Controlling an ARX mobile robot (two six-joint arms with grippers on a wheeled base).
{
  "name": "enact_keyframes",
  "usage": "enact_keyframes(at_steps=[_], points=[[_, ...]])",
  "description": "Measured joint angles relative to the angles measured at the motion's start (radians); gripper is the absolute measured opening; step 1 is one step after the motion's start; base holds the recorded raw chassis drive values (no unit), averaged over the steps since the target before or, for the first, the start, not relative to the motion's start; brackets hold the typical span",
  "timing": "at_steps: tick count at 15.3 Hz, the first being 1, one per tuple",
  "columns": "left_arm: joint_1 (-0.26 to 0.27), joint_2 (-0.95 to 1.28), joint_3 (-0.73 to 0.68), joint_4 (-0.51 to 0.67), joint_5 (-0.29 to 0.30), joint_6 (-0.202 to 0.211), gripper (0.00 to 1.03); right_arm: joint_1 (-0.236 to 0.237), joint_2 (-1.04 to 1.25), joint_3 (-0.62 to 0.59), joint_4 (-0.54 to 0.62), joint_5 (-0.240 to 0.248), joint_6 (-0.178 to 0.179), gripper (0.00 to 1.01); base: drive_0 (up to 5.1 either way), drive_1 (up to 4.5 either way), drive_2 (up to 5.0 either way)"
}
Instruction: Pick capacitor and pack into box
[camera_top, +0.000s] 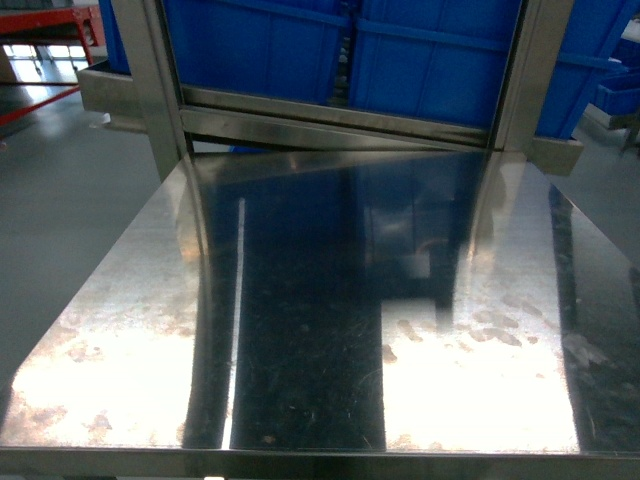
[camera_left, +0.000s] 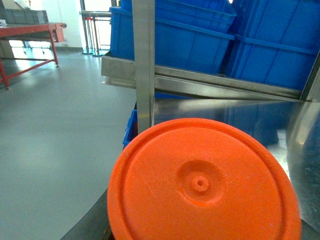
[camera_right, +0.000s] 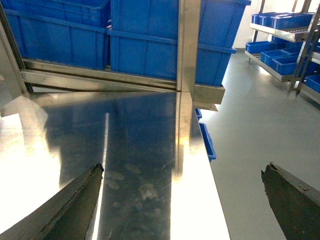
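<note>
In the left wrist view the capacitor (camera_left: 202, 185) fills the lower frame as a round orange end face with a small central dimple, held close to the camera. It sits in my left gripper, of which only one dark finger (camera_left: 86, 225) shows at the lower left. My right gripper (camera_right: 183, 170) stands open above the right edge of the steel table (camera_right: 140, 150), with nothing between its dark fingers (camera_right: 75, 202). The box is out of view. Neither gripper appears in the head view.
The shiny steel table (camera_top: 120, 330) stretches ahead to steel uprights (camera_top: 150, 80) and a rail carrying blue plastic bins (camera_top: 430, 60). Grey floor lies on both sides. A red bench (camera_left: 30, 35) stands far left, and shelves of blue bins (camera_right: 285, 30) far right.
</note>
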Motion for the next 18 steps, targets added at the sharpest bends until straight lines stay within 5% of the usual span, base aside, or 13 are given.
enact_keyframes(at_steps=[4,5,18], points=[[0.000,-0.060,0.000,-0.063,0.000,0.000,0.44,0.000,0.000,0.000,0.000,0.000,0.000,0.98,0.0,0.00,0.0],[0.000,-0.159,0.000,-0.219,0.004,0.000,0.44,0.000,0.000,0.000,0.000,0.000,0.000,0.98,0.0,0.00,0.0],[0.000,-0.219,0.000,-0.234,0.000,0.001,0.44,0.000,0.000,0.000,0.000,0.000,0.000,0.98,0.0,0.00,0.0]])
